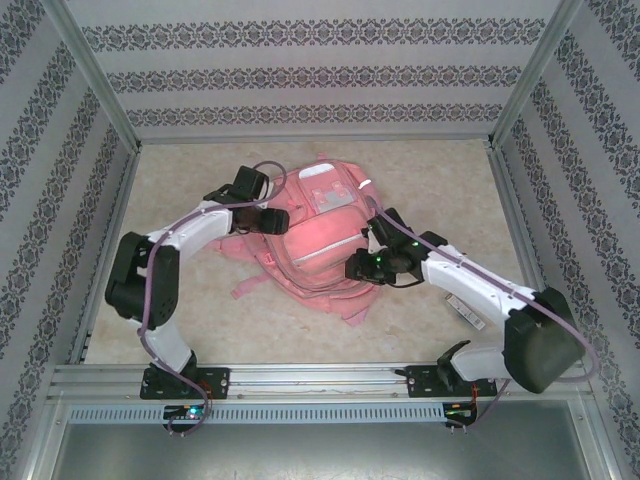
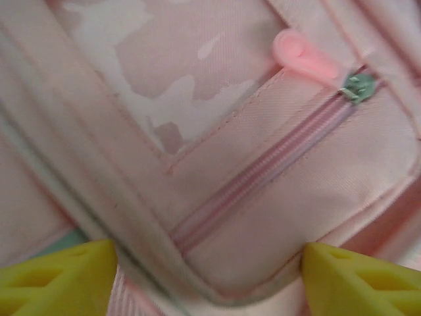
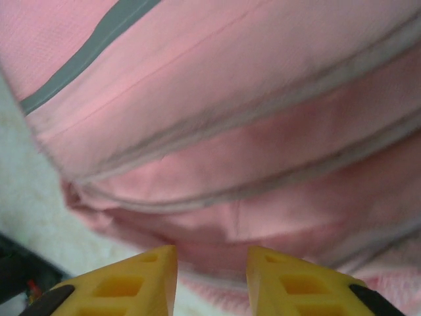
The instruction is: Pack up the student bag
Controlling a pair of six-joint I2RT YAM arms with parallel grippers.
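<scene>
The student bag point(image 1: 320, 245), a soft pink backpack, lies flat in the middle of the table. My left gripper point(image 1: 275, 222) hovers over its upper left part. In the left wrist view that gripper point(image 2: 210, 283) is open, its yellow fingers wide apart over the bag point(image 2: 263, 197), just above a closed pocket zip point(image 2: 276, 164) with a pink pull tab point(image 2: 302, 56). My right gripper point(image 1: 358, 268) is at the bag's right side. Seen from the right wrist, this gripper point(image 3: 212, 263) has its jaws a narrow gap apart, with a fold of the bag point(image 3: 230, 131) at the tips.
A small grey-white item point(image 1: 465, 310) lies on the table beside the right arm. Patterned walls and a metal frame point(image 1: 100, 90) close in the beige table point(image 1: 200, 170). A grey reflective strip point(image 3: 85, 59) crosses the bag's side.
</scene>
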